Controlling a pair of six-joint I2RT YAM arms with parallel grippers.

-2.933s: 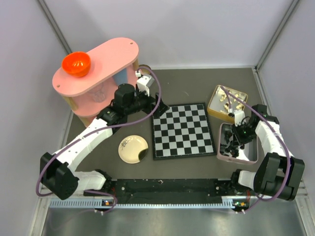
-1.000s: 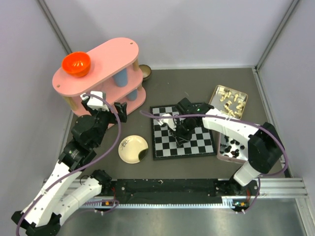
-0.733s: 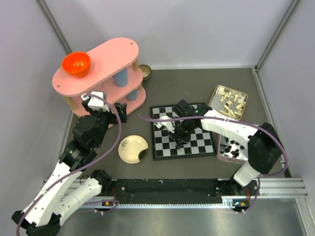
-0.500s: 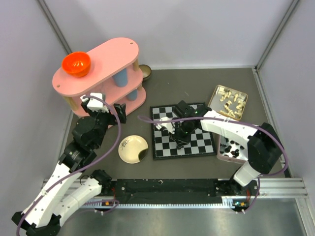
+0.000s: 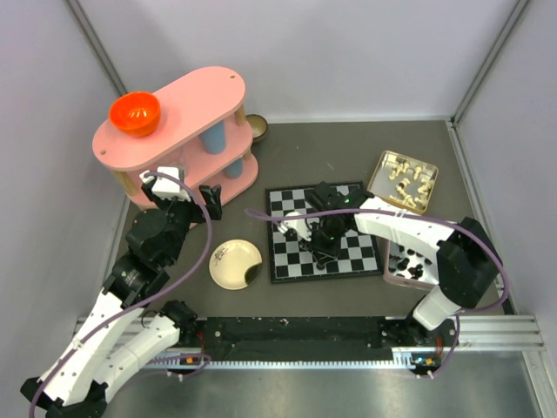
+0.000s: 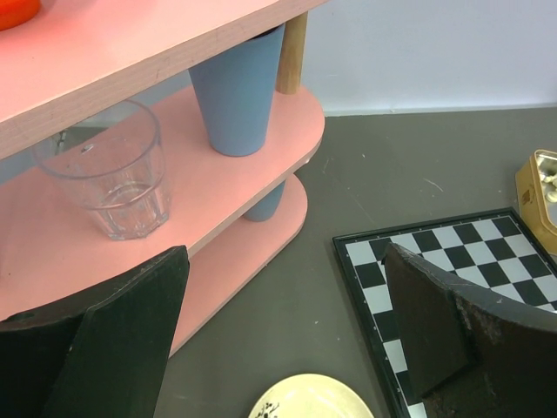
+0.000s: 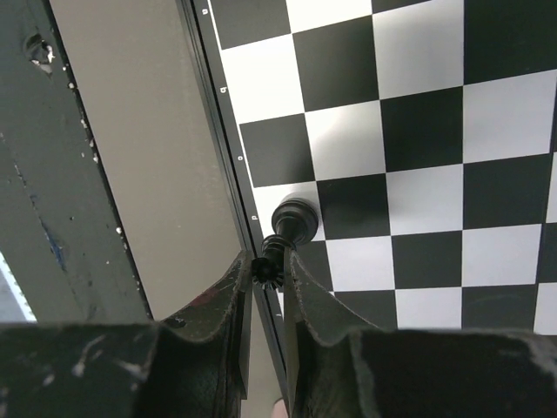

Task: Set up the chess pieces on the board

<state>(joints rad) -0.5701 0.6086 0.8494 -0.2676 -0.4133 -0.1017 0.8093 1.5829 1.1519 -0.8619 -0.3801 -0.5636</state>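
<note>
Your right tool [image 7: 268, 272] is clamped on the crown of one black chess piece [image 7: 293, 223], fingers nearly together. The piece is held upright. Its base is over an edge square of the board [image 7: 418, 131], right beside the thin black border; can't tell if it touches down. More black pieces [image 5: 409, 259] lie in the tray [image 5: 418, 285] just right of the board. Your left tool [image 6: 287, 340] has its jaws wide apart, gripping nothing. It is near the pink shelf [image 6: 218, 148], left of the board and well apart from it.
</note>
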